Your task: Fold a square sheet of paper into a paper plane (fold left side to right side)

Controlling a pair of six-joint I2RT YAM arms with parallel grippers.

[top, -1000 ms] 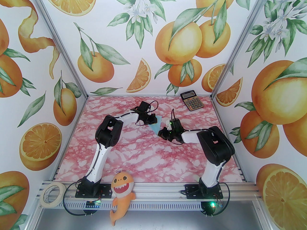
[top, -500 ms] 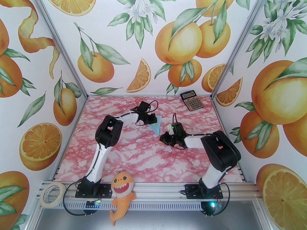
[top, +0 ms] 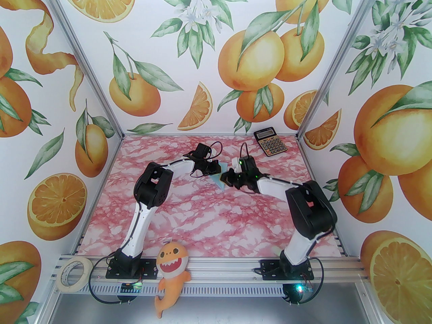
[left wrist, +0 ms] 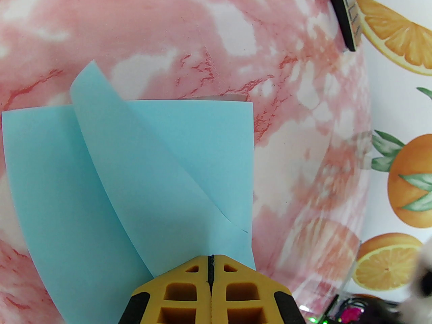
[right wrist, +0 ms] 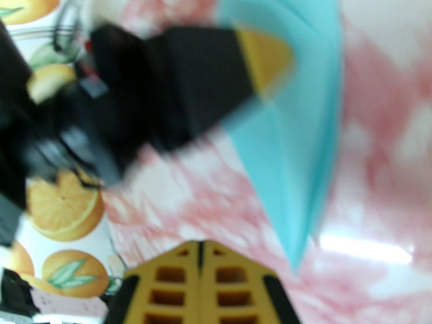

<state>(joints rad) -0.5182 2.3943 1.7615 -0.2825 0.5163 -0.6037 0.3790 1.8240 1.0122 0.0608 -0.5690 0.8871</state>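
both tools shut at the blue paper

in the top view a tape roll (top: 73,272) sits on the frame rail (top: 219,272) at 7 o'clock. an orange plush shark (top: 172,265) hangs over that rail at 6 o'clock. the left arm (top: 148,194) reaches toward 1 o'clock, and its left tool (top: 218,171) comes down on the pale blue paper (top: 217,182). the paper lies on the pink marbled surface (top: 189,214), a little beyond the middle.

in the left wrist view the left tool (left wrist: 211,258) has its yellow fingers pressed together with no gap. the tips meet the paper (left wrist: 84,187) at its 6 o'clock edge, and i cannot tell whether a layer is pinched. the paper is mostly flat, with one layer folded over and curling up toward 11 o'clock.

the right tool (top: 225,178) is at the paper's 3 o'clock side, pointing toward 9 o'clock. the right wrist view is blurred, yet the right tool (right wrist: 200,248) shows its fingers closed tight on nothing, the paper (right wrist: 290,130) at 1 o'clock of its tips.

a black-and-gold calculator (top: 270,142) rests at the surface's 1 o'clock corner, well apart from the paper.
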